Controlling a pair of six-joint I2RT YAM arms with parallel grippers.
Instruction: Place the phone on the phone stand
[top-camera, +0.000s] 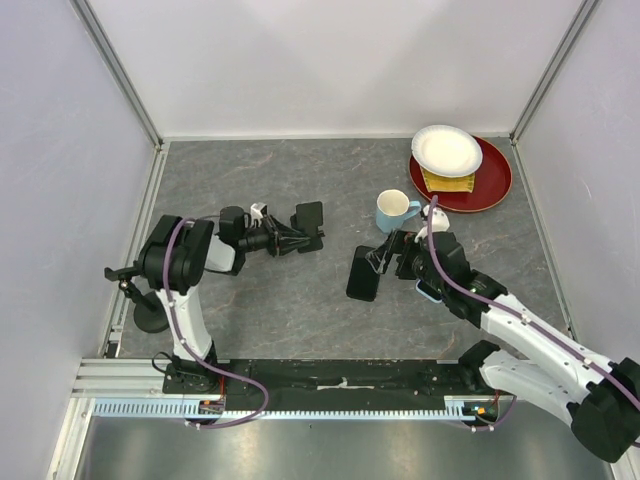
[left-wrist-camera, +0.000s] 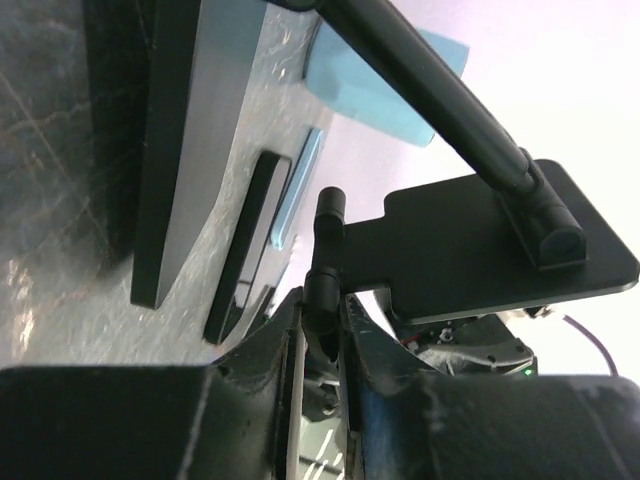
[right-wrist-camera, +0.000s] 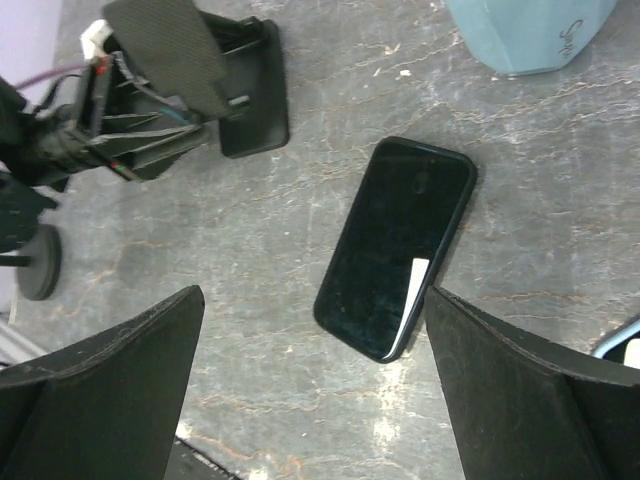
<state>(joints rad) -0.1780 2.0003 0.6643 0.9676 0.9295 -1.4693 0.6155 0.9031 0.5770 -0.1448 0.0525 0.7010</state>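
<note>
Phone (top-camera: 363, 273) lies flat on the table, just near-left of the blue mug (top-camera: 395, 210), dark glossy face up, nothing touching it. No brand is legible. The grey marbled table (top-camera: 300, 170) fills the cell, w/ plain white wall panels (top-camera: 330, 60) in aluminium framing on three sides. Beyond-right of the mug, a red plate (top-camera: 495, 185) carries a white plate (top-camera: 446, 150) w/ something yellow (top-camera: 450, 183) half hidden under it; can't tell what it is. The mug has cursive writing in the right wrist view, cut off by the frame edge and unreadable. Left of the mug sits the phone stand (top-camera: 308, 225); whether its base rests on the table isn't clear. The left gripper (top-camera: 283, 240) is clamped tight on the stand's thin black stem. The right gripper (top-camera: 385, 258) hangs over the phone, just near the mug, fingers spread wide w/ nothing held — they're partly cropped by the lower edge of its own view.
</note>
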